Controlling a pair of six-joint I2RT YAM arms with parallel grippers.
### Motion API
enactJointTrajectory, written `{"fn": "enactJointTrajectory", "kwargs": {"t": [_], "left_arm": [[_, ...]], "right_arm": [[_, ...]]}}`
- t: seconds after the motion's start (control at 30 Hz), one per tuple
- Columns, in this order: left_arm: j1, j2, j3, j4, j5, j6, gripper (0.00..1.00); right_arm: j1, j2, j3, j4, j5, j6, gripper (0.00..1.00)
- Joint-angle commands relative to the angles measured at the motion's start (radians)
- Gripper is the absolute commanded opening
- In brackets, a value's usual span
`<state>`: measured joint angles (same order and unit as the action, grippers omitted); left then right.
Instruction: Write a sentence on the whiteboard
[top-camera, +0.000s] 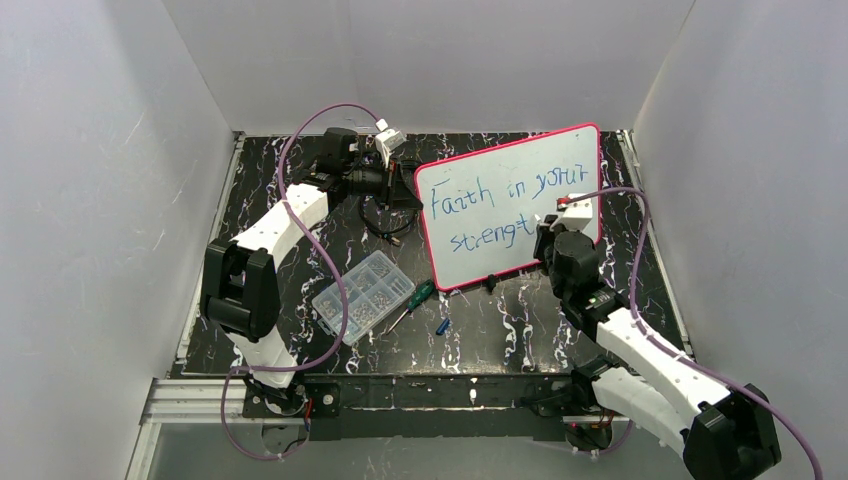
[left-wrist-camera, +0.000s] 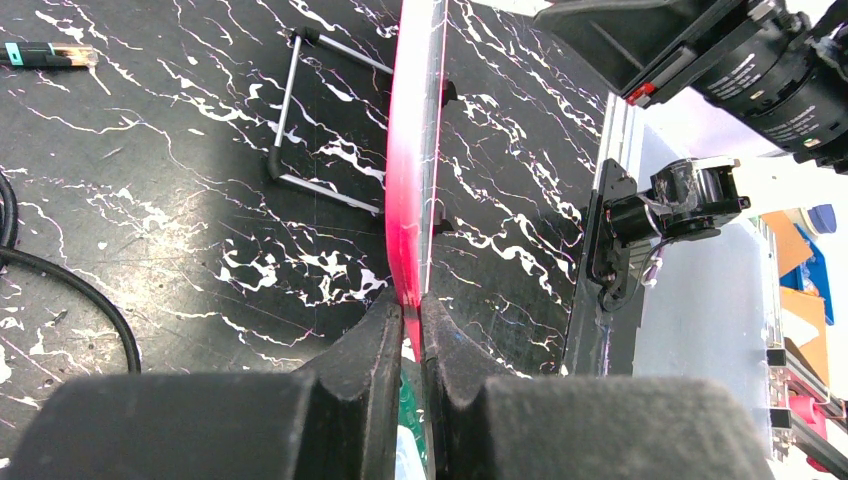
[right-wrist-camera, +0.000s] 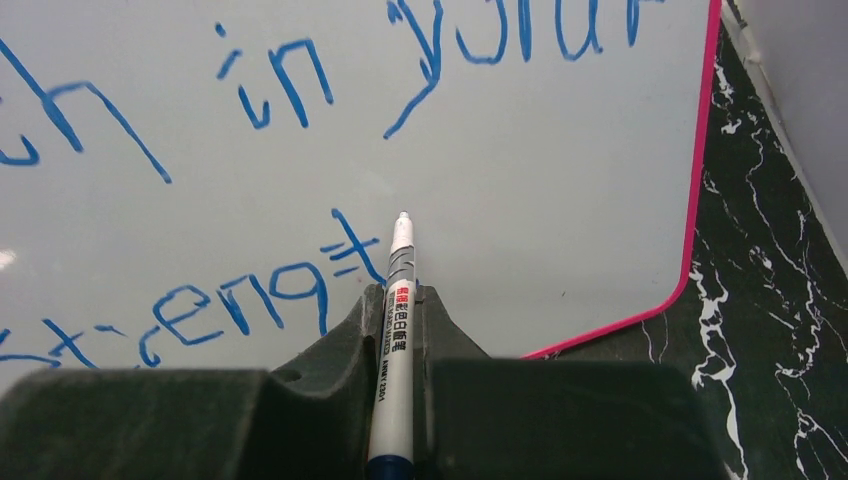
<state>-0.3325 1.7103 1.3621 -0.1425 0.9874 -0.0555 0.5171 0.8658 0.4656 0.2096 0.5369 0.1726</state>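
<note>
1. The board (top-camera: 470, 265) stands propped on the far right half of the counter (top-camera: 500, 335). Its written face is turned toward the arms.
2. Its long axis runs left to right across the counter, with the right end swung a little farther back. From the left wrist we see it edge-on (left-wrist-camera: 410, 150), with a wire stand (left-wrist-camera: 285, 130) at its back.
3. We see a glossy white surface inside a thin pink-red frame with rounded corners.
4. The sentence (top-camera: 460, 198) is blue handwriting in two lines along the long axis: "Faith in your" above, "strengt" below.
5. The left fingers (left-wrist-camera: 400, 312) are clamped on the board's left edge, one on each face.
6. The right fingers (right-wrist-camera: 378, 305) are closed on a marker (right-wrist-camera: 400, 250) lying lengthwise between them. Its tip points at the board just right of the last "t". We cannot tell whether the tip touches.
7. A clear parts box (top-camera: 362, 297) and a green-handled screwdriver (top-camera: 412, 300) lie on the counter near the board's lower left corner.
</note>
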Motion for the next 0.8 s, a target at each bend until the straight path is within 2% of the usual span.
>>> {"fn": "enactJointTrajectory", "kwargs": {"t": [0.0,0.3,0.77], "left_arm": [[-0.008,-0.031,0.028,-0.002,0.039,0.006,0.0],[-0.009,-0.032,0.026,0.0,0.04,0.006,0.0],[-0.008,-0.041,0.024,0.006,0.045,0.0,0.0]], "right_arm": [[-0.005,0.009,0.067,0.096,0.033,-0.044,0.01],[-0.018,0.067,0.063,0.161,0.02,-0.066,0.01],[-0.02,0.058,0.007,0.123,0.006,-0.046,0.01]]}}
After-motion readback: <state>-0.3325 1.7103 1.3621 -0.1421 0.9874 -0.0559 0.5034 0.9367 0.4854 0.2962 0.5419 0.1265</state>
